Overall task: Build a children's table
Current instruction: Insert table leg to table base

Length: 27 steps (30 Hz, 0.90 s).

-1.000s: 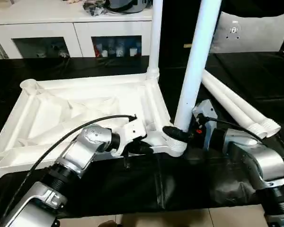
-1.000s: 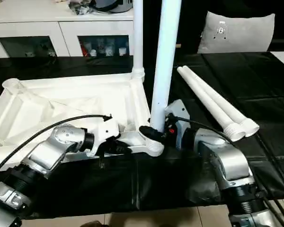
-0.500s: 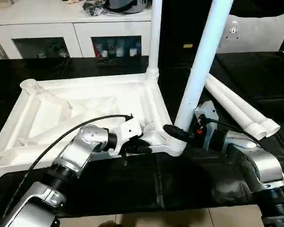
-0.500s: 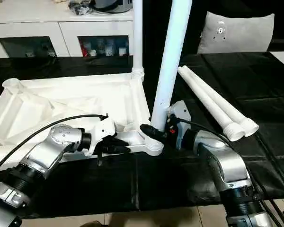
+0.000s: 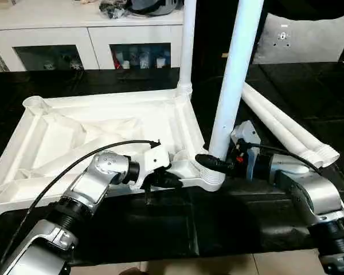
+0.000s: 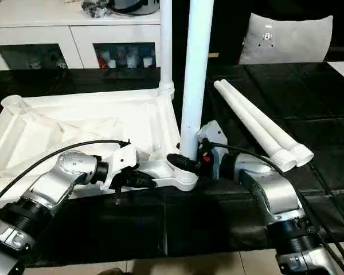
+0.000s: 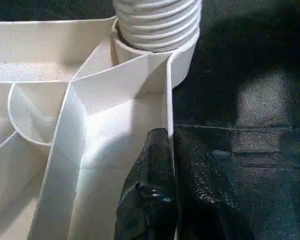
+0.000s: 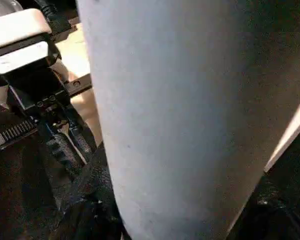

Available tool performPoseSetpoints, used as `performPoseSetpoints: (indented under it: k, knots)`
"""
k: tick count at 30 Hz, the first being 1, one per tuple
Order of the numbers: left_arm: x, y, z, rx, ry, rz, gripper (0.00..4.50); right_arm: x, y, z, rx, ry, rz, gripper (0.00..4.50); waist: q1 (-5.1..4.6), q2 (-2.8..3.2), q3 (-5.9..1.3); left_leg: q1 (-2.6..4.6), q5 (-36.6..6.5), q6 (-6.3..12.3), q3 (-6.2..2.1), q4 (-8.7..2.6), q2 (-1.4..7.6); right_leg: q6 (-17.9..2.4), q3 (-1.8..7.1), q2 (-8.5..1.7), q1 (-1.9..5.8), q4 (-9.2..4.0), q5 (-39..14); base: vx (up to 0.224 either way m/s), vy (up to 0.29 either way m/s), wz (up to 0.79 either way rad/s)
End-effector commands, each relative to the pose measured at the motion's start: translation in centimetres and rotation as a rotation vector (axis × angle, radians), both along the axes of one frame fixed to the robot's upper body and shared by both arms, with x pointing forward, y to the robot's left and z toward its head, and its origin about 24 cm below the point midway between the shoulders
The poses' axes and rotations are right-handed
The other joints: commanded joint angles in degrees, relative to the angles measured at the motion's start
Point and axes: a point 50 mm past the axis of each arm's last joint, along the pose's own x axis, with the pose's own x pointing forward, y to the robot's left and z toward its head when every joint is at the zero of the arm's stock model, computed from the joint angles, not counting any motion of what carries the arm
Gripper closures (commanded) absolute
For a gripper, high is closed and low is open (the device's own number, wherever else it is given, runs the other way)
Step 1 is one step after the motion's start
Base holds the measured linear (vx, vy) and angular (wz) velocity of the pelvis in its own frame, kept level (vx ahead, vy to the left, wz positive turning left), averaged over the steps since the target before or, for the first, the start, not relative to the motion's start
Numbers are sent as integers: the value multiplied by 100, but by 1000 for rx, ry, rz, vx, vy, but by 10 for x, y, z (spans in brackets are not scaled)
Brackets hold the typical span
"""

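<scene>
The white table top (image 5: 74,134) lies upside down on black cloth, ribs up. One white leg (image 5: 187,46) stands in its far right corner socket. A second leg (image 5: 232,86) stands nearly upright in the near right corner socket (image 5: 209,179), and my right gripper (image 5: 211,164) is shut around its base. In the right wrist view this leg (image 8: 180,115) is close in front. My left gripper (image 5: 171,181) is shut on the top's near rim just left of that socket, its black fingers (image 7: 151,185) pinching the thin rim wall (image 7: 170,100). Two loose legs (image 5: 286,129) lie on the cloth at the right.
A white cabinet (image 5: 92,34) with glass doors stands behind the table. A grey cushion (image 5: 307,37) leans at the back right. A black cable (image 5: 74,166) runs along my left forearm. The front edge of the cloth-covered surface is just below both arms.
The leg in my right gripper leaned to the right half a second ago and now stands nearly upright again. My left gripper has kept its hold on the rim.
</scene>
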Motion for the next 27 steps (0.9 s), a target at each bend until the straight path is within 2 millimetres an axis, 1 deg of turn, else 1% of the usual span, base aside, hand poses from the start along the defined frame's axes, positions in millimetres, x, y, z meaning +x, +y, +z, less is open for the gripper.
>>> performPoseSetpoints:
  k: [1,3,4,5,6,7,8,9,12,13,16,17,18,20,21,22,23,24,25,26,27]
  knots:
    - [-7,5,-14,102,39,-46,450,-1,-1,-14,-41,75,2,257,37,-75,-342,75,-432,508,-104,-413,404,-1772,172,-407,220,-373,729,0,0,0]
    - [-6,3,-15,105,29,-48,450,0,-1,-16,-37,95,10,258,42,-77,-342,80,-419,551,-101,-412,412,-1796,168,-406,218,-371,742,0,0,0]
    - [-4,1,-14,103,20,-42,450,0,-1,-18,-35,113,14,258,41,-82,-328,94,-584,502,-97,-429,421,-1801,168,-409,207,-398,540,0,0,0]
    - [-4,1,-14,101,19,-41,450,-1,-1,-19,-31,121,15,258,43,-79,-321,97,-649,471,-99,-439,424,-1797,169,-409,207,-404,441,0,0,0]
    - [-3,1,-14,100,18,-40,450,-1,-1,-19,-26,128,16,258,43,-76,-313,109,-803,389,-103,-460,433,-1784,168,-410,203,-419,223,0,0,0]
    - [-3,1,-14,98,17,-40,450,-2,-1,-20,-17,136,15,258,45,-65,-317,116,-857,350,-106,-462,435,-1776,170,-413,203,-423,158,0,0,0]
    - [-2,1,-13,95,15,-37,450,-3,-2,-22,5,148,6,258,48,-67,-320,122,-918,292,-108,-469,440,-1763,176,-413,201,-428,106,0,0,0]
    - [-2,1,-13,94,14,-35,450,-3,-2,-22,15,154,1,258,48,-80,-327,117,-904,270,-109,-471,440,-1756,178,-413,209,-419,171,0,0,0]
    - [0,1,-13,89,6,-23,450,-4,-6,-25,72,180,-31,258,61,-91,-341,107,-780,307,-98,-452,431,-1782,181,-423,215,-407,413,0,0,0]
    - [0,1,-13,87,5,-19,450,-4,-8,-28,101,193,-57,258,72,-72,-344,109,-743,321,-98,-449,430,-1786,180,-423,212,-408,485,0,0,0]
    - [1,1,-12,80,5,-14,450,-7,-14,-36,172,217,-119,258,94,-69,-350,112,-736,332,-96,-447,432,-1814,175,-427,210,-403,519,0,0,0]
    - [1,1,-12,78,6,-13,450,-8,-15,-38,198,223,-139,258,105,-38,-353,110,-737,328,-96,-445,432,-1815,179,-435,210,-399,537,0,0,0]
    - [1,1,-12,76,6,-11,450,-9,-17,-41,229,229,-161,258,112,-57,-350,112,-787,315,-99,-456,439,-1817,171,-430,212,-408,505,0,0,0]
    - [2,1,-12,75,6,-10,450,-10,-17,-43,246,232,-174,258,124,-66,-346,113,-809,301,-99,-470,440,-1799,166,-427,209,-414,453,0,0,0]
    - [2,1,-12,73,5,-8,450,-15,-18,-49,291,240,-204,258,136,10,-348,114,-849,276,-109,-471,433,-1784,164,-428,205,-405,387,0,0,0]
    - [2,2,-12,73,5,-8,450,-16,-18,-51,299,241,-208,258,132,-22,-339,121,-951,254,-95,-480,440,-1764,172,-430,192,-431,303,0,0,0]
    - [3,2,-12,70,4,-3,450,-24,-17,-57,334,247,-223,258,137,-25,-347,122,-960,244,-99,-486,440,-1757,170,-428,205,-432,291,0,0,0]
    - [3,2,-12,69,4,-1,450,-26,-16,-59,343,247,-227,258,156,20,-348,136,-1004,220,-102,-492,445,-1727,172,-432,192,-432,273,0,0,0]
    - [4,2,-12,68,4,-1,450,-29,-16,-62,349,245,-233,258,148,0,-348,121,-999,223,-99,-498,445,-1713,170,-431,199,-442,294,0,0,0]
    - [4,2,-12,68,4,-1,450,-29,-16,-62,349,245,-233,258,151,-2,-355,131,-992,210,-100,-500,446,-1704,167,-420,202,-438,371,0,0,0]
    - [4,2,-12,68,4,0,450,-31,-16,-64,353,243,-241,258,147,-10,-351,123,-975,217,-99,-498,441,-1705,167,-419,203,-436,393,0,0,0]
